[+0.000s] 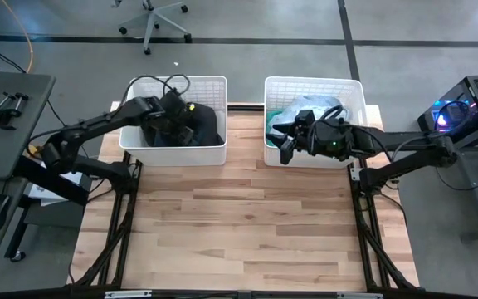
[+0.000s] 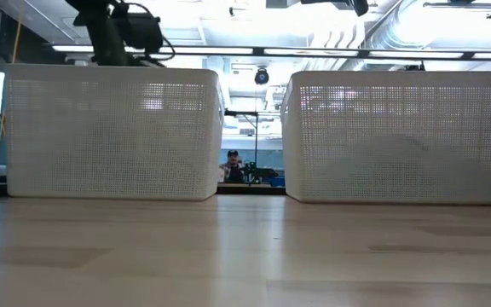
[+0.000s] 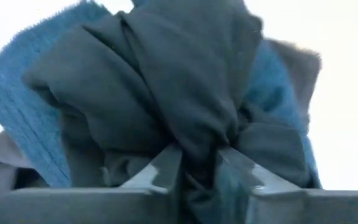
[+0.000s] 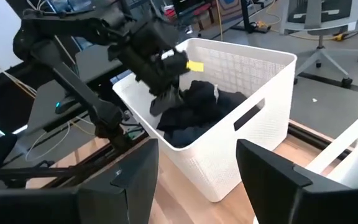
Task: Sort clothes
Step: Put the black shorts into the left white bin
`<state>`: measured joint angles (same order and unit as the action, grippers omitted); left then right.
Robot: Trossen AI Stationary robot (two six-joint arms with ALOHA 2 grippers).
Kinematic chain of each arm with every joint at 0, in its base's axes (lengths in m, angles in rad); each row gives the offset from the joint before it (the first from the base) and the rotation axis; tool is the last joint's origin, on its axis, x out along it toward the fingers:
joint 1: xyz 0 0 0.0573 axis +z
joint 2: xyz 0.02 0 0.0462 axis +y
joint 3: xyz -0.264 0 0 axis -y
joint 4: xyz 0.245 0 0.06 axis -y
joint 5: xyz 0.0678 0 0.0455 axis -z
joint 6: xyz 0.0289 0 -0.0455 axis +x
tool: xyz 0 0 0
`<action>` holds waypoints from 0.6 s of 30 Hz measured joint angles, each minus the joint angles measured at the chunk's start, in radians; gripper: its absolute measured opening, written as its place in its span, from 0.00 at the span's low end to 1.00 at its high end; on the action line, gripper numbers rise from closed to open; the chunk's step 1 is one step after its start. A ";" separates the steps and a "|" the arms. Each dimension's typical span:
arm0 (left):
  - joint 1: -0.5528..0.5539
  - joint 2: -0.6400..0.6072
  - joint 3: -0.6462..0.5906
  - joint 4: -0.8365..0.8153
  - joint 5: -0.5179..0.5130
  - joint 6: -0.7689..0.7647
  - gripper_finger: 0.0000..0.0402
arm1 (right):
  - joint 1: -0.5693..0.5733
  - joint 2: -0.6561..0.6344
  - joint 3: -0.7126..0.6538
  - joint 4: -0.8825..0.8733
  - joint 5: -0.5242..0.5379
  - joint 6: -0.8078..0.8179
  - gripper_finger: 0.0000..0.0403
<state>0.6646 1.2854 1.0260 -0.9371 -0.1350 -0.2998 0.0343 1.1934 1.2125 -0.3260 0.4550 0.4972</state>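
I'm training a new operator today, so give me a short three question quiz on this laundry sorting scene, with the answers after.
1. True or false: the left gripper is shut on a dark garment.
2. Which white basket holds the pale clothes: the left basket or the right basket?
3. Fill in: the right gripper is ___ and holds nothing.

Key: 1 true. 2 the right basket. 3 open.

Two dark arms, black cables, dark fingers (image 4: 132,180), possibly a yellow tag
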 joint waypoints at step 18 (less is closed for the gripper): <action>0.038 -0.002 0.183 0.035 0.051 -0.003 0.38 | -0.007 -0.001 0.000 -0.008 0.003 0.021 0.51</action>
<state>0.7029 1.2835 1.2092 -0.9021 -0.0841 -0.3031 0.0269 1.1923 1.2125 -0.3341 0.4583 0.5182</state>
